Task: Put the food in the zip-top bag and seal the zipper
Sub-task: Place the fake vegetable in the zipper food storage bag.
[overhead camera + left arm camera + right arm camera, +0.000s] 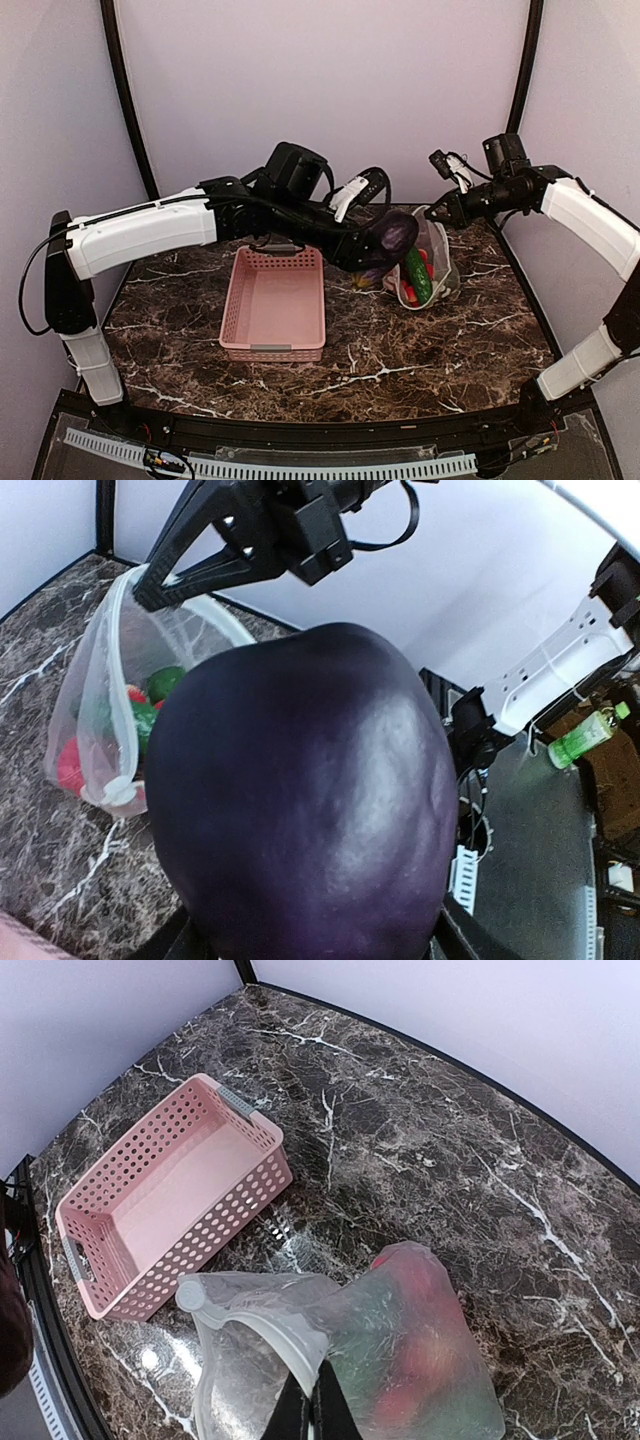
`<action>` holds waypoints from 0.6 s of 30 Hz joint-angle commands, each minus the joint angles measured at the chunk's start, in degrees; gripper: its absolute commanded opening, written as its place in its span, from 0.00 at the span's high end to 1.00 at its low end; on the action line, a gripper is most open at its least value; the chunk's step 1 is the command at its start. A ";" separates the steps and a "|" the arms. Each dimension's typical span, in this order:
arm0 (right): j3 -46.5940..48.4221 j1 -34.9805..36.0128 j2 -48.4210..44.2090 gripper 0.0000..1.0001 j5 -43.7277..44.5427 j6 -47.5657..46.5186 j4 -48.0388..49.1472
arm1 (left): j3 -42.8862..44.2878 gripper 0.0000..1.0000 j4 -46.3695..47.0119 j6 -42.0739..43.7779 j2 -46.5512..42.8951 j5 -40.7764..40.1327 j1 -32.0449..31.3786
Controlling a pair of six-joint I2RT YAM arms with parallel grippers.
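Note:
My left gripper (383,248) is shut on the dark purple eggplant (390,238) and holds it above the table, just left of the zip-top bag (428,268). In the left wrist view the eggplant (300,800) fills the lower middle of the frame. The bag (105,715) stands open beyond it, with a green cucumber (417,275) and red fruits (409,294) inside. My right gripper (436,212) is shut on the bag's mouth edge and holds it up. In the right wrist view its fingertips (312,1415) pinch the zipper strip (265,1325).
The pink slatted basket (274,300) stands left of the bag on the marble table (430,350), and it also shows in the right wrist view (170,1215). White walls and black frame posts close off the back and sides.

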 commanded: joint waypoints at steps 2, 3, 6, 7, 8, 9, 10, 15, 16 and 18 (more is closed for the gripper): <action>4.36 -0.02 0.95 1.00 -2.26 0.88 -1.73 | 5.96 0.50 7.37 -9.45 4.70 2.75 -0.74; 5.00 -0.01 1.19 1.00 -2.36 0.94 -2.30 | 7.70 0.50 7.65 -11.63 5.45 2.34 -0.75; 5.14 -0.01 0.98 1.00 -2.07 0.98 -2.79 | 12.37 0.51 7.45 -15.55 9.73 3.30 -0.78; 5.02 -0.01 0.88 1.00 -1.95 1.06 -2.66 | 14.15 0.53 7.19 -17.49 11.30 3.29 -0.82; 5.00 -0.01 0.68 1.00 -1.98 1.11 -2.63 | 14.76 0.53 7.20 -18.39 12.01 3.19 -0.87; 4.92 -0.01 0.64 1.00 -1.99 1.15 -2.63 | 15.54 0.55 7.21 -20.15 13.08 2.65 -0.87; 4.83 -0.01 0.43 1.00 -2.01 1.22 -2.62 | 15.72 0.57 7.19 -20.91 13.51 2.25 -0.85; 3.76 -0.06 -0.30 1.00 -1.52 1.40 -2.16 | 15.26 0.60 6.26 -24.43 15.66 0.54 -1.03; 3.56 -0.02 -0.41 1.00 -1.50 1.54 -1.97 | 15.14 0.60 5.92 -24.78 15.77 -0.02 -1.02; 3.41 -0.01 -0.40 1.00 -1.34 1.97 -1.69 | 14.72 0.60 5.69 -25.00 15.90 -0.68 -1.08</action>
